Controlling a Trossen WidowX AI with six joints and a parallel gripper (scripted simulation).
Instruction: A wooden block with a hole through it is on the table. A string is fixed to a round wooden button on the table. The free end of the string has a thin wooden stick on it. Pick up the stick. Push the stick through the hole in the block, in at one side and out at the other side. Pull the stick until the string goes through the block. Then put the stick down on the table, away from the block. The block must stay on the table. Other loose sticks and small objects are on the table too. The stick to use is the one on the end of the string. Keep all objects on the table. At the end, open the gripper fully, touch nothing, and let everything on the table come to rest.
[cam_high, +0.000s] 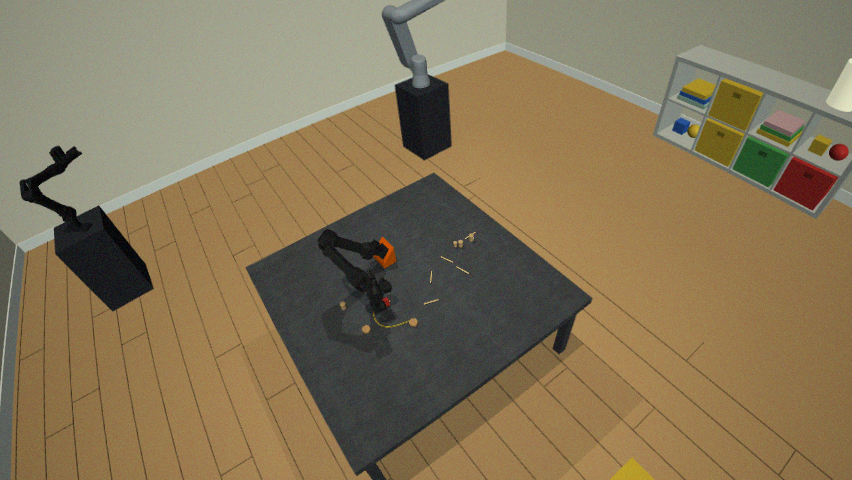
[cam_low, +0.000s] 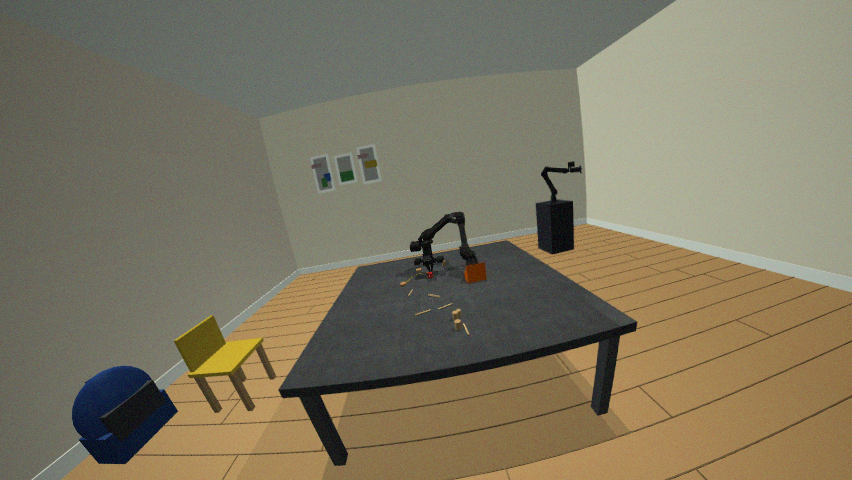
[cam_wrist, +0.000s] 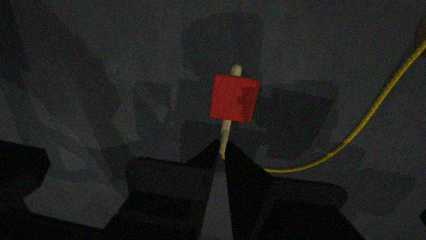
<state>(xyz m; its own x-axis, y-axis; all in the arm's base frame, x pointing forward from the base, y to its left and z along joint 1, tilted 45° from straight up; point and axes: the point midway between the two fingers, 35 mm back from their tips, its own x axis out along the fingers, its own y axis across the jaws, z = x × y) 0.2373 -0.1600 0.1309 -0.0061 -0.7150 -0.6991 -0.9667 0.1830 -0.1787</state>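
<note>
Above the table (cam_high: 476, 351) (cam_low: 476, 351), bent arm (cam_high: 341, 257) (cam_low: 441, 225) reaching down, gripper (cam_high: 382, 305) (cam_low: 429, 271) (cam_wrist: 222, 144) pinching the stick (cam_wrist: 225, 134) through the red block (cam_wrist: 235, 98).

Dark table (cam_high: 476, 357) (cam_low: 506, 310) (cam_wrist: 125, 30) with scattered sticks (cam_high: 431, 301) (cam_low: 422, 312).

Stick's (cam_wrist: 236, 70) mid. hidden in red block (cam_high: 386, 302) (cam_low: 429, 274) (cam_wrist: 235, 98); btn. (cam_high: 413, 322) (cam_low: 403, 283) (cam_wrist: 421, 39) part cut off, wrist view. Small pcs. (cam_high: 460, 243) (cam_low: 457, 325) nr. worktop's (cam_high: 476, 345) (cam_low: 536, 321) (cam_wrist: 325, 40) upper-R edge, top view: details too tiny.
</note>
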